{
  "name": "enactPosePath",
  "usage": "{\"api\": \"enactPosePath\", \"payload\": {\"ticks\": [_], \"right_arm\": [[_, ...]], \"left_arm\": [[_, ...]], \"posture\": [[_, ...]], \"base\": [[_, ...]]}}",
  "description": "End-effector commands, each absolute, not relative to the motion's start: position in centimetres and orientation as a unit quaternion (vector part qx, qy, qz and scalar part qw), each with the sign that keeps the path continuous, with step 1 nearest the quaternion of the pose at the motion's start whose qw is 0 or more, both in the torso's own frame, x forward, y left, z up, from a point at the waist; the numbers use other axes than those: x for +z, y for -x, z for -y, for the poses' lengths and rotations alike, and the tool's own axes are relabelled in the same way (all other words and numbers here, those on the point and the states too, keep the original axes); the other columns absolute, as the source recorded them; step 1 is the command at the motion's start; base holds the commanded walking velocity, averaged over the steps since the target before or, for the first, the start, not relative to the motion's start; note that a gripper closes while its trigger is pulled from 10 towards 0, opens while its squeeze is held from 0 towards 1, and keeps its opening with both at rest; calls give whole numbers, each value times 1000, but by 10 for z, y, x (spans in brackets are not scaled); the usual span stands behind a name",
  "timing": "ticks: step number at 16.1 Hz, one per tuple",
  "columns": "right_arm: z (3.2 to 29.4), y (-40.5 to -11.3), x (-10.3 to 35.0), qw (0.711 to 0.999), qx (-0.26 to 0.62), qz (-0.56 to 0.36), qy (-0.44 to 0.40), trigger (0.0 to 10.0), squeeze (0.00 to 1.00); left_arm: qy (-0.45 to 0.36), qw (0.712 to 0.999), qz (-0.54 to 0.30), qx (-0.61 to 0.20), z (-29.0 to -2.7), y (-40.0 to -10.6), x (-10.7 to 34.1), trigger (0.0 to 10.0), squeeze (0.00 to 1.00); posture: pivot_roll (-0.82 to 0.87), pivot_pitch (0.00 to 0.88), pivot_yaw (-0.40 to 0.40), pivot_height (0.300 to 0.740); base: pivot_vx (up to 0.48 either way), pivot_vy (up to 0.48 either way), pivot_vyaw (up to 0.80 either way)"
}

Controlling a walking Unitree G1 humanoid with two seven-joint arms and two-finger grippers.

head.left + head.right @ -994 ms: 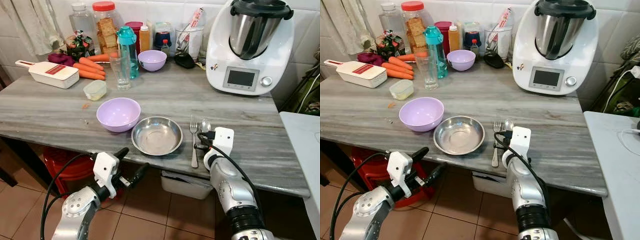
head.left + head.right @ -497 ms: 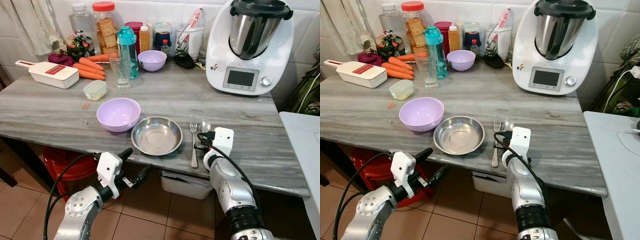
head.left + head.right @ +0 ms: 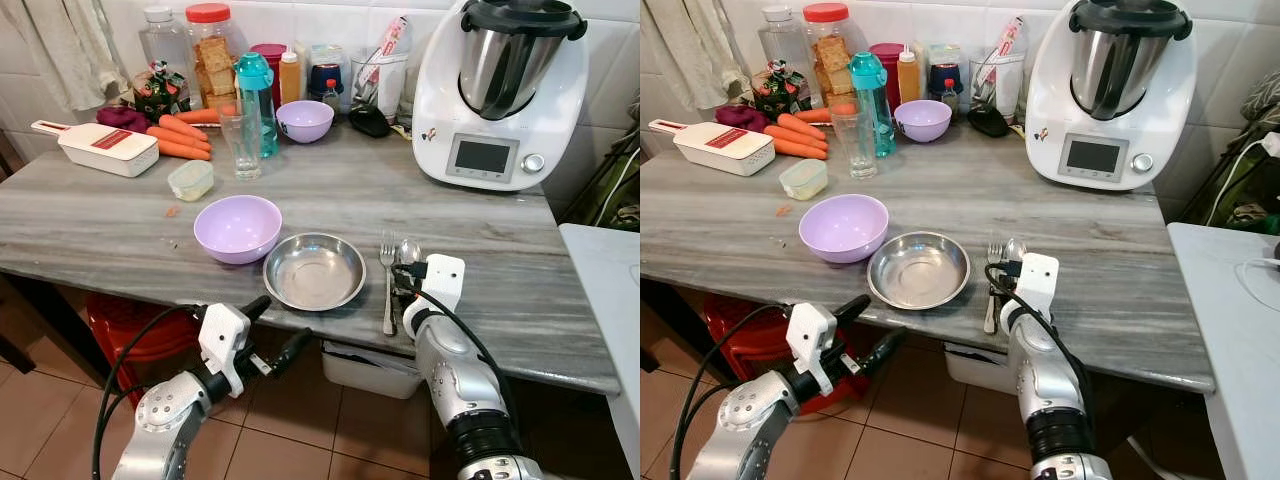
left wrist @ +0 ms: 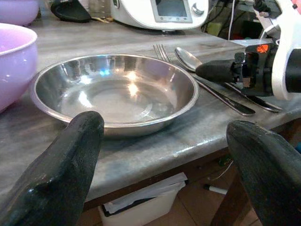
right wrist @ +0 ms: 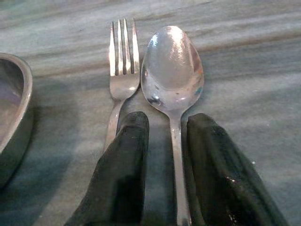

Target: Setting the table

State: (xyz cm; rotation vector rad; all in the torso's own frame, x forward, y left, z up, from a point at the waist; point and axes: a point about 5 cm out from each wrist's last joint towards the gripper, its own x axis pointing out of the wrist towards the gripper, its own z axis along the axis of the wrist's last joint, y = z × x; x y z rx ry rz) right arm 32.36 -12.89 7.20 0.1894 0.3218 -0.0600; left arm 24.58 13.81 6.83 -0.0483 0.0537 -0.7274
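A steel bowl [image 3: 314, 271] sits near the front edge of the grey marble table [image 3: 120, 225], with a lilac bowl [image 3: 237, 227] just left of it. A fork [image 3: 387, 285] and a spoon [image 3: 410, 250] lie side by side to the bowl's right. My right gripper [image 3: 402, 282] rests low on the table over their handles. In the right wrist view its fingers [image 5: 123, 165] stand narrowly open on either side of the spoon [image 5: 171, 70] handle, beside the fork [image 5: 123, 61]. My left gripper [image 3: 280, 322] hangs wide open just in front of the table edge, facing the steel bowl [image 4: 115, 92].
At the back stand a white kitchen machine [image 3: 498, 95], a small lilac bowl [image 3: 304, 120], a glass [image 3: 240, 143], a teal bottle, jars, carrots [image 3: 180, 135] and a white slicer [image 3: 98, 146]. A red stool [image 3: 130, 325] and a white bin [image 3: 370, 368] sit under the table.
My left gripper has moved slightly right, closer to the table edge below the steel bowl. My right gripper has barely moved over the cutlery handles.
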Motion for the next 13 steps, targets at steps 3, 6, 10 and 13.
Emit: {"api": "enactPosePath", "payload": {"ticks": [3, 6, 10, 13], "right_arm": [[132, -326, 75, 982, -40, -155, -100, 10000, 1000], [134, -327, 78, 982, -44, -148, -105, 10000, 1000], [136, -326, 82, 983, -46, -139, -111, 10000, 1000], [139, -325, 85, 983, -48, -134, -114, 10000, 1000]], "left_arm": [[17, 932, -18, -361, -136, -248, 75, 10000, 0], [19, 931, -17, -365, -135, -248, 76, 10000, 0], [39, 917, -25, -396, -131, -245, 75, 10000, 0], [42, 913, -27, -404, -131, -243, 75, 10000, 0]], "posture": [[-66, 0, 12, 740], [-68, 0, 11, 740], [-71, 0, 8, 740], [-72, 0, 4, 740]], "base": [[0, 0, 0], [0, 0, 0], [0, 0, 0], [0, 0, 0]]}}
